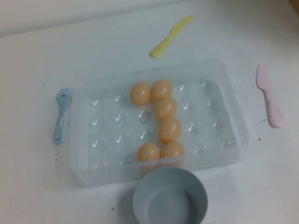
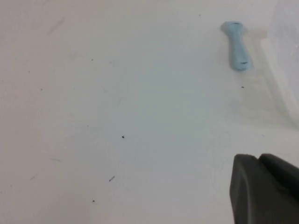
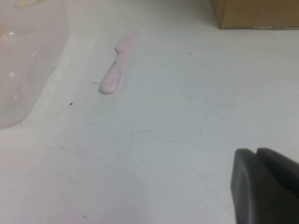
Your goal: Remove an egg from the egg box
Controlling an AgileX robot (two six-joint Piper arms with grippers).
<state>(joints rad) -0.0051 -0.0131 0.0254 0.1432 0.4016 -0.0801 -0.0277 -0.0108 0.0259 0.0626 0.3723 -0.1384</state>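
White table (image 1: pixel 34 213) all around. Six eggs sit in the egg box (image 1: pixel 91 174), the column running away from me. My left gripper (image 2: pixel 266 191) and right gripper (image 3: pixel 266 186) wait off either side; I cannot tell which is nearer, but they're both shut.

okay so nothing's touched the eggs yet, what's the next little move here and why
Probably bring the right hand in over the egg box toward the nearest egg. All six eggs still sit in their cups. Both hands are off to the sides over bare table: the left hand near the blue fork, the right near the pink knife. The eggs lie slightly right of centre.
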